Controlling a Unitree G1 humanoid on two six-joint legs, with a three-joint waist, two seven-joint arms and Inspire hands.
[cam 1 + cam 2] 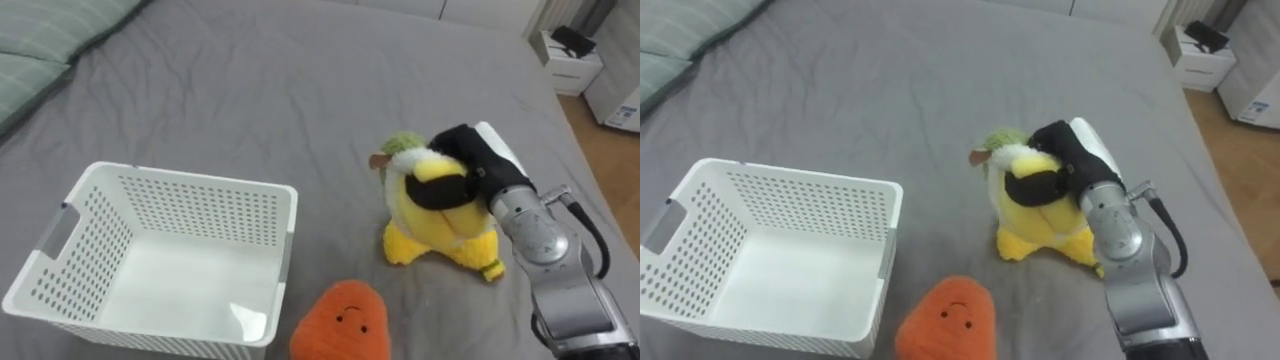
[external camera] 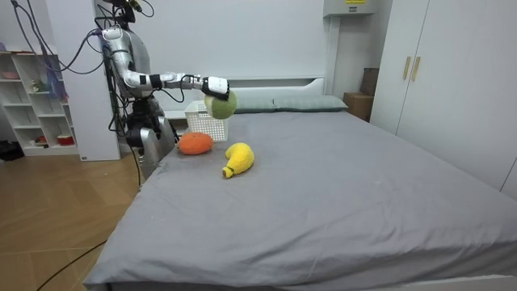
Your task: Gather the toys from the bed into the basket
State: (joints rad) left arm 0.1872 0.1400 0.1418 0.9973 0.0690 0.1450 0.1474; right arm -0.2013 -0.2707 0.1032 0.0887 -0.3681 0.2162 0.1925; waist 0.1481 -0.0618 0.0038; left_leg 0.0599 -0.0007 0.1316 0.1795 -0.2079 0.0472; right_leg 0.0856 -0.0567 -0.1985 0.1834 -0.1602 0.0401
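Right hand [image 1: 470, 152] is gripping the green toy [image 1: 405, 150] aloft, fingers curled round it; the basket [image 1: 190, 212] is sitting to its left

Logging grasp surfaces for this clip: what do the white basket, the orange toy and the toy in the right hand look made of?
White basket: seemingly rigid plastic, smooth perforated walls. Orange toy: plush fabric, fuzzy surface with a stitched face. Green toy held in the right hand: plush too by its fuzzy nap; its filling cannot be told.

Right robot hand [image 1: 1068, 155] grips green plush [image 1: 1004, 146] over yellow plush [image 1: 1040, 240]
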